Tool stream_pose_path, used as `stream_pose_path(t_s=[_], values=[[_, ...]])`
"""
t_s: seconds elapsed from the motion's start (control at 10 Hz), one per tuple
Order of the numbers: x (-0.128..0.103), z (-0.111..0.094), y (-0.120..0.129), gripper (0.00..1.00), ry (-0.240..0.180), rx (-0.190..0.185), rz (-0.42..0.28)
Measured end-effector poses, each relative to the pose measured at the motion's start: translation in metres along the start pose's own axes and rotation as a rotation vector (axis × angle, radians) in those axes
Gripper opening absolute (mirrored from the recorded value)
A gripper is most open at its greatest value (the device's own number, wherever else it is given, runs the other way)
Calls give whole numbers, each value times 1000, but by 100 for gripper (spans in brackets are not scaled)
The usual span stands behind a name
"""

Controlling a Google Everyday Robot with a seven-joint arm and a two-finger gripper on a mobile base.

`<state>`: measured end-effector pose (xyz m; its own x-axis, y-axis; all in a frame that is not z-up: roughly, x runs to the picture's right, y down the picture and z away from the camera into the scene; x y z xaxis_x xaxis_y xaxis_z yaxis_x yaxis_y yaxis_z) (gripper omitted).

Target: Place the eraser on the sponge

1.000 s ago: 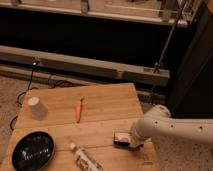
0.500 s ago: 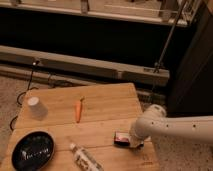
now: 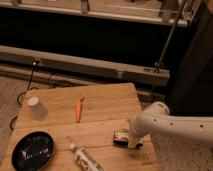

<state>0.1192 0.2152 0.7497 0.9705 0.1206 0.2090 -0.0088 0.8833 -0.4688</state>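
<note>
The eraser, a small dark block with a red-and-white strip, lies flat near the right front corner of the wooden table. My gripper comes down from the white arm on the right and sits at the eraser's right end, partly covering it. No sponge shows in this view; it is hidden or out of view.
An orange carrot lies mid-table. A white cup stands upside down at the left edge. A round black plate sits at the front left, and a bottle lies at the front edge. Dark shelving stands behind the table.
The arm has shifted only slightly at the eraser's right end. The eraser lies where it did.
</note>
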Motion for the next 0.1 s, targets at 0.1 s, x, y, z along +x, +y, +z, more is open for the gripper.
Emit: stream_pose_path(t_s=[0.1], values=[[-1, -8, -2, 80, -2, 8, -22]])
